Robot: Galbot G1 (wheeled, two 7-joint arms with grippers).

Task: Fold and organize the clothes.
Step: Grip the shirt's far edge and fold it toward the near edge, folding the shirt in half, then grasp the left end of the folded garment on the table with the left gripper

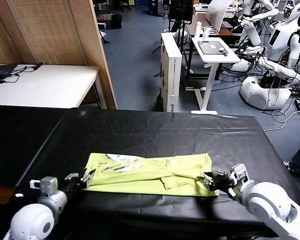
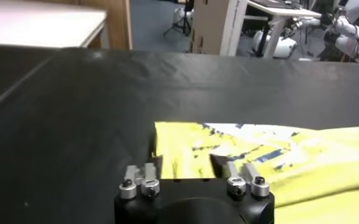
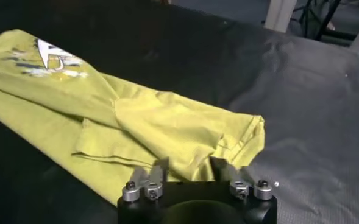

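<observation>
The clothes, one lime yellow-green T-shirt, lies folded into a long strip across the near part of the black table cover, with a white print near its left end. My left gripper sits low at the shirt's left end, open. In the left wrist view its jaws stand wide apart over the shirt's edge. My right gripper is at the shirt's right end, also open. The right wrist view has its jaws spread over a bunched fold of the shirt.
The table's front edge runs just below the shirt. Behind the table stand a white table, a wooden partition, an upright cardboard box, a white standing desk and other white robots.
</observation>
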